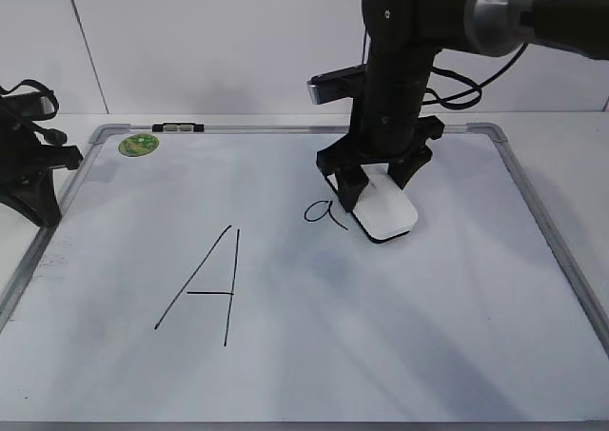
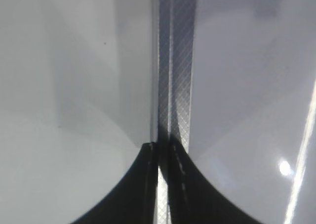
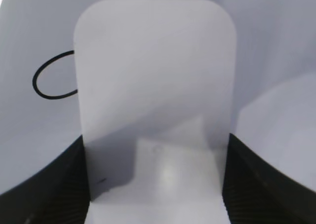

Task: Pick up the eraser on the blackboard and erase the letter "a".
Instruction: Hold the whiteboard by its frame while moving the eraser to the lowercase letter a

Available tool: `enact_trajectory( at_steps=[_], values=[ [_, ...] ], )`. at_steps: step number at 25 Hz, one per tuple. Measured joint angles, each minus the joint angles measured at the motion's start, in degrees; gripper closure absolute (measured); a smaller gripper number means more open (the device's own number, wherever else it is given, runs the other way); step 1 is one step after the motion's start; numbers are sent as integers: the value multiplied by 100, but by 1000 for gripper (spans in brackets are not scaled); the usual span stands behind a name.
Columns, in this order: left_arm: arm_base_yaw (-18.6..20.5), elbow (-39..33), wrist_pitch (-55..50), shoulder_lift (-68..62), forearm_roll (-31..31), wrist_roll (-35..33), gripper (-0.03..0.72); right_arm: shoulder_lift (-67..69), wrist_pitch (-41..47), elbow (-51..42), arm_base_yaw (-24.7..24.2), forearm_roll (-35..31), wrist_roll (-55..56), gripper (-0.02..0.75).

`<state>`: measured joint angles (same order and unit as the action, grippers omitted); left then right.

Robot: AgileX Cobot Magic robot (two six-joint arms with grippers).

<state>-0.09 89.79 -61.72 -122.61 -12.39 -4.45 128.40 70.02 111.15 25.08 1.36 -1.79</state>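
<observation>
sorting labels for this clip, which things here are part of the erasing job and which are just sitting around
Part of the job:
- eraser, gripped by the right gripper
- letter "a", right beside the eraser, partly covered in the right wrist view
- blackboard

Just there:
- capital "A"
- green sticker
- left gripper, closed, idle at the board's left edge

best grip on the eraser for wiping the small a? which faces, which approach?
Grip the eraser across its two long side faces, coming from above. It lies flat on the blackboard, felt down, so only the sides offer parallel surfaces. The right pincer already straddles it this way, its fingers against both sides near one end. The letter "a" sits just left of it.
</observation>
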Motion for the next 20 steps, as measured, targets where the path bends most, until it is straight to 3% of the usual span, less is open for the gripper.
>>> enact_trajectory(
  at_steps=[20],
  values=[
    [0, 0, 0, 0, -10, 0, 659, 240, 0, 27, 0, -52, -84, 209]
  ],
)
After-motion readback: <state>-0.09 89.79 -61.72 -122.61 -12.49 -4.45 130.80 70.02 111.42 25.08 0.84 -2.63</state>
